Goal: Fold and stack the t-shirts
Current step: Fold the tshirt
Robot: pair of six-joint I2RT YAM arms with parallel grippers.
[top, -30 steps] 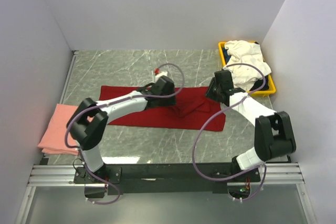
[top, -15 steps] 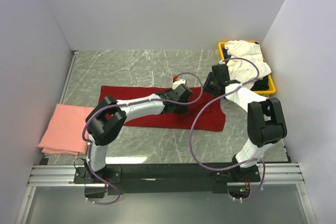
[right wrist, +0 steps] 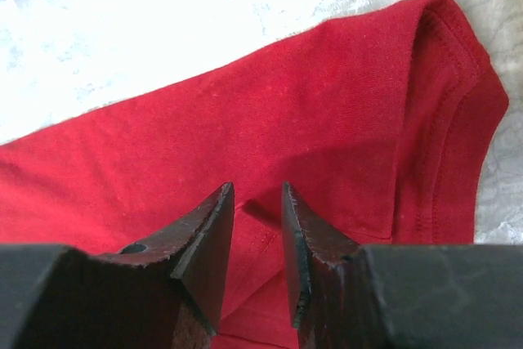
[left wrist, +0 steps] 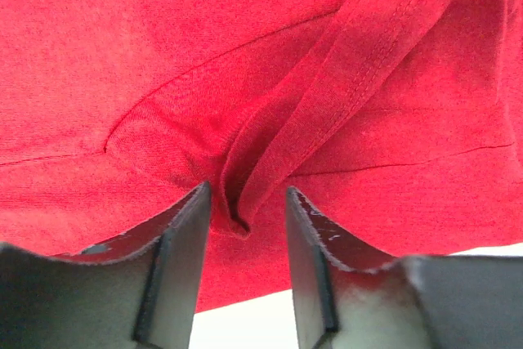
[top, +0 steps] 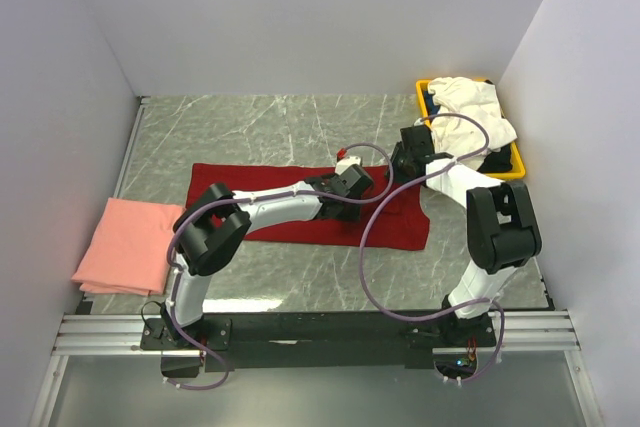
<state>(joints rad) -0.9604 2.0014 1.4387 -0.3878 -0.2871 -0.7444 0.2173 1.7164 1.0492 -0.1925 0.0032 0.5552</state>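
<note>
Where my two arms rise from the near edge of the counter [top: 260,127], the closest cloth is the salmon-pink t-shirt [top: 125,245], folded into a neat square at the near left, hard by the left wall and well apart from both pincers.

Beyond it, the dark red t-shirt [top: 240,179] lies spread in a long band across the middle of the counter. My left arm reaches over it from the left, and my left pincer [top: 352,179] is down on the cloth toward the shirt's right half. Seen from my left wrist, its jaws stand either side of a raised fold with a stitched hem running along it. The fold fills most of the gap, but I cannot tell whether the jaws bite on it or only flank it.

Just to the right and a little farther back, my right pincer [top: 405,159] sits at the far right part of the same shirt. From my right wrist, its jaws are drawn narrow and still closing over the red cloth, so it is not yet grasping the shirt. A hemmed sleeve [right wrist: 441,120] lies flat to the right of them.

Farthest off, in the far right corner, the white t-shirt [top: 470,112] is heaped in the yellow bin [top: 515,169], spilling over its rim.
</note>
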